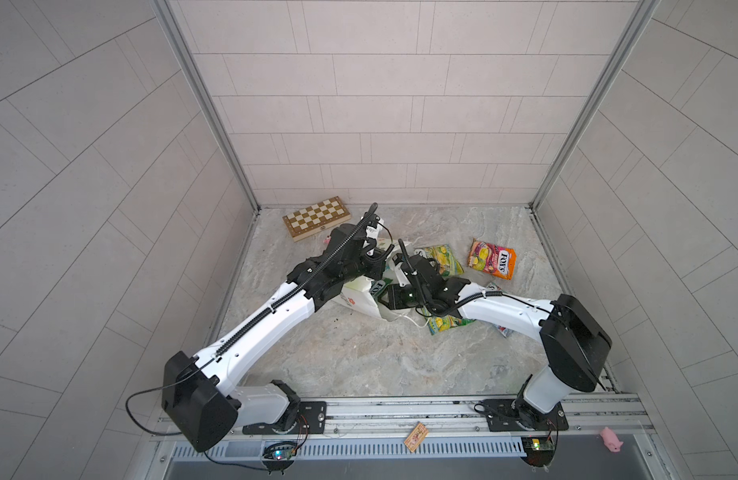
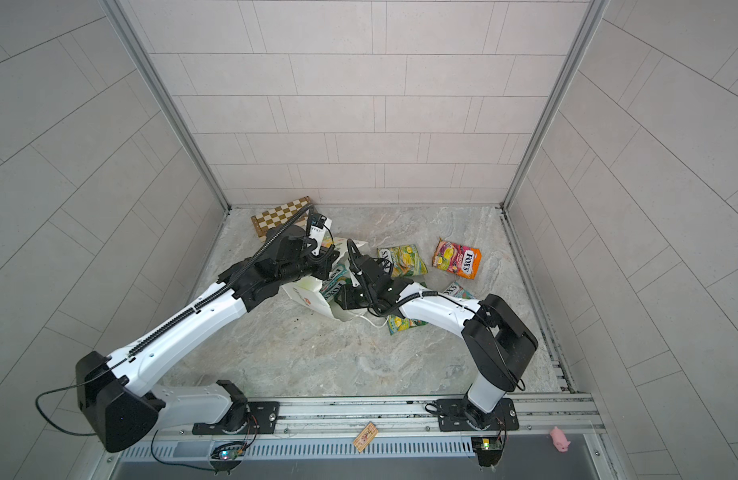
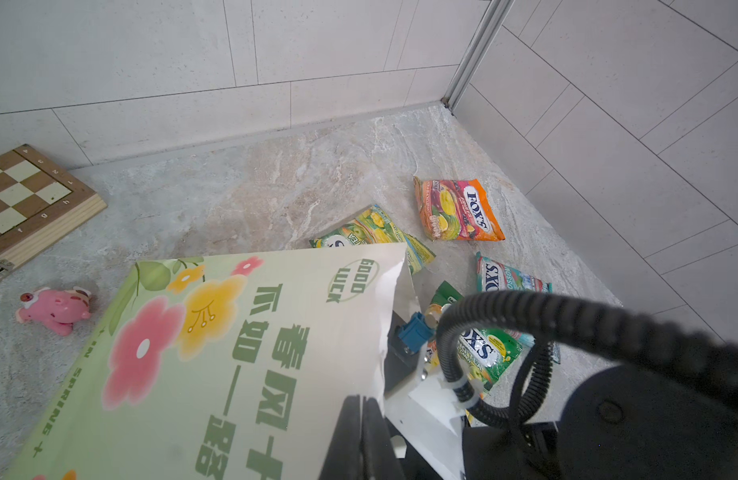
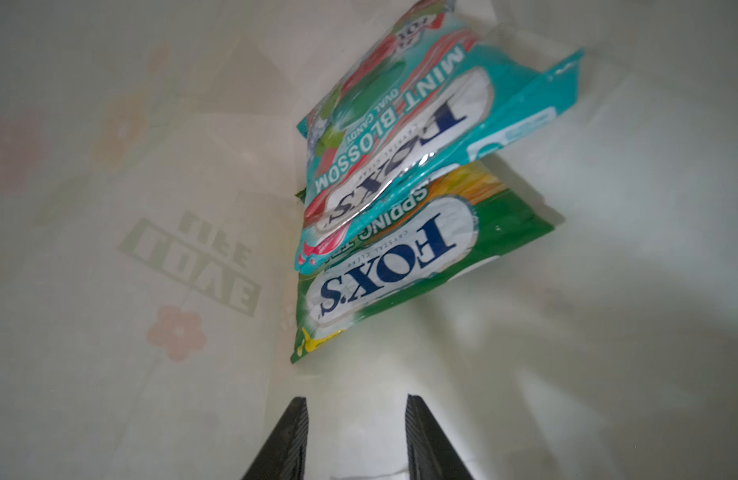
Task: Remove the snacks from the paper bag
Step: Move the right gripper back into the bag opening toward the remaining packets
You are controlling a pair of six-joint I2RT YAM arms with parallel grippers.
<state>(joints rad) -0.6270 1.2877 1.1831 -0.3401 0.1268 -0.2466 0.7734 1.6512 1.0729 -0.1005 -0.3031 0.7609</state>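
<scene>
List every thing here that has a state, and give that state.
paper bag, tipped, mouth open, two packets inside.
left pincer, shut on the paper bag's edge.
right pincer, open, empty, inside the bag.
teal packet, in the bag, ungrasped.
green packet, in the bag, ungrasped.
pink-orange packet, out of the bag, lying flat.
chess box, closed.

Marble table [image 1: 359, 357] carries snacks [image 1: 492, 258], paper bag [image 1: 359, 301], chessboard [image 1: 317, 218], pig [image 3: 55, 309].

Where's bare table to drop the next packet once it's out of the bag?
Free: the broad front stretch of table between the paper bag and the base rail, and the rear strip between chessboard and pink-orange packet. Crowded: right of the bag, among scattered packets.
</scene>
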